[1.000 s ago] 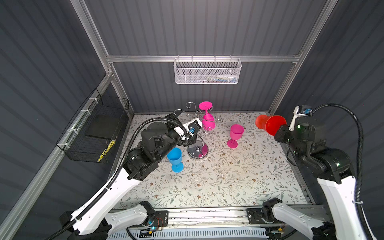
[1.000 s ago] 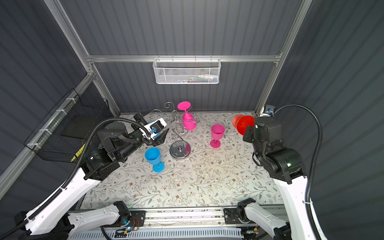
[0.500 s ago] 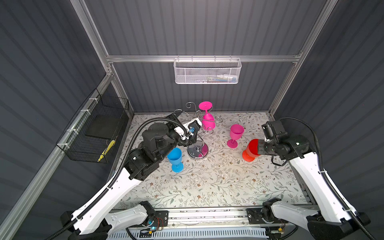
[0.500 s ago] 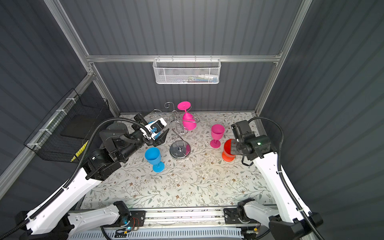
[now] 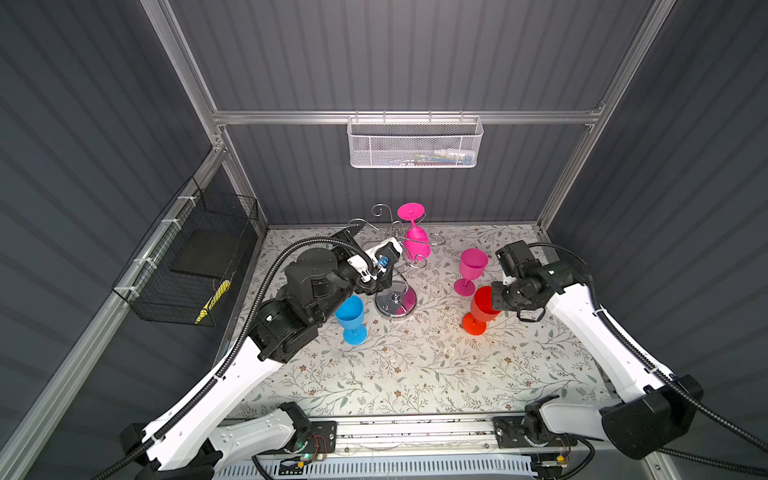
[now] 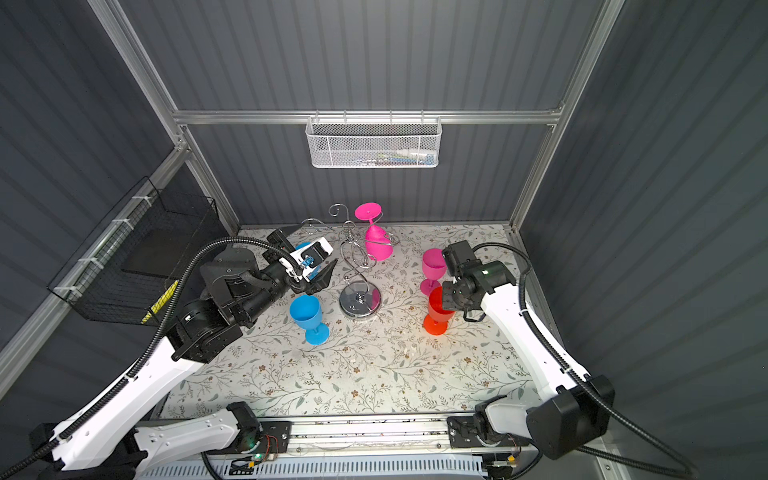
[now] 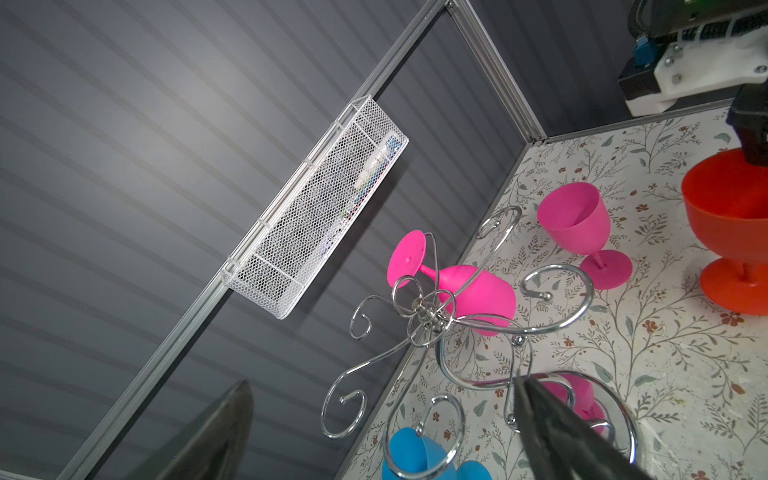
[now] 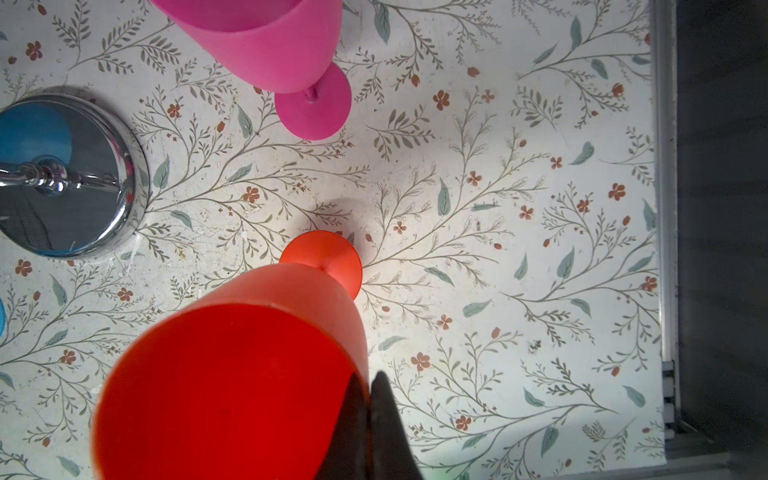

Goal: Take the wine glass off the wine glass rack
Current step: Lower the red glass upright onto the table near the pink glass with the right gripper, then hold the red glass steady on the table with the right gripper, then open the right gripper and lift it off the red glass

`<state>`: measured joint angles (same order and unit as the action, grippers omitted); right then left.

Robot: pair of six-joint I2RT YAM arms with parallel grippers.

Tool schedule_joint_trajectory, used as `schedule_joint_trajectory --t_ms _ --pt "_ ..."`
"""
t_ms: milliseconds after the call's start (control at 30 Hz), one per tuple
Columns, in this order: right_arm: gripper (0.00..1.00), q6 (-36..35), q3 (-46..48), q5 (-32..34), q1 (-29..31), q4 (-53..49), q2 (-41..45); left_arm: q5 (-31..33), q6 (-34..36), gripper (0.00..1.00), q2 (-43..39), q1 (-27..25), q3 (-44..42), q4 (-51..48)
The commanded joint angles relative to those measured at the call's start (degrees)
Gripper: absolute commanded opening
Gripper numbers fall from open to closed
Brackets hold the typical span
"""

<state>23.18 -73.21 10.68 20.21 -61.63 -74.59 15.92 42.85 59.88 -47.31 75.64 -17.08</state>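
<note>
The chrome wine glass rack (image 5: 395, 300) (image 6: 360, 300) (image 7: 432, 320) stands at the back middle of the floral mat. One pink wine glass (image 5: 417, 245) (image 6: 378, 245) (image 7: 478, 295) hangs upside down from a rack arm. My left gripper (image 5: 388, 266) (image 6: 326, 264) (image 7: 381, 380) is open just left of the rack's stem, with nothing between its fingers. My right gripper (image 5: 498, 302) (image 6: 449, 301) (image 8: 368, 382) is shut on the rim of a red wine glass (image 5: 482, 309) (image 6: 438, 309) (image 8: 232, 386). That glass is tilted, its foot down at the mat right of the rack.
A blue glass (image 5: 351, 318) (image 6: 307, 316) stands left of the rack's base, under my left arm. A pink glass (image 5: 471, 270) (image 6: 433, 270) (image 8: 266, 41) stands right behind the red one. A white mesh basket (image 5: 415, 141) hangs on the back wall, a black wire basket (image 5: 191, 257) on the left wall.
My right arm has carried the red glass from high at the right edge down to the mat beside the standing pink glass. The left arm has not moved.
</note>
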Motion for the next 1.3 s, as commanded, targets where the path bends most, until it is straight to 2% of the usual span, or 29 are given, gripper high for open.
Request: schedule_joint_trajectory --t_ms 0,700,833,1067,1267 --pt "0.0 0.8 1.1 0.9 0.2 1.3 -0.3 0.5 -1.5 1.0 -1.1 0.1 -0.7 0.6" --pt "0.0 0.2 4.0 1.0 0.3 2.0 -3.0 0.5 -2.2 1.0 -1.3 0.0 -1.1 0.1" --pt "0.04 0.3 4.2 1.0 0.3 2.0 -3.2 0.6 -2.1 1.0 -1.2 0.0 -1.0 0.2" --pt "0.19 0.2 4.0 1.2 0.3 1.6 -2.9 0.6 -2.2 1.0 -1.3 0.1 -1.0 0.0" --pt "0.26 0.0 3.8 1.3 0.3 1.1 -2.8 0.5 -2.5 1.0 -0.9 0.1 -0.7 0.3"
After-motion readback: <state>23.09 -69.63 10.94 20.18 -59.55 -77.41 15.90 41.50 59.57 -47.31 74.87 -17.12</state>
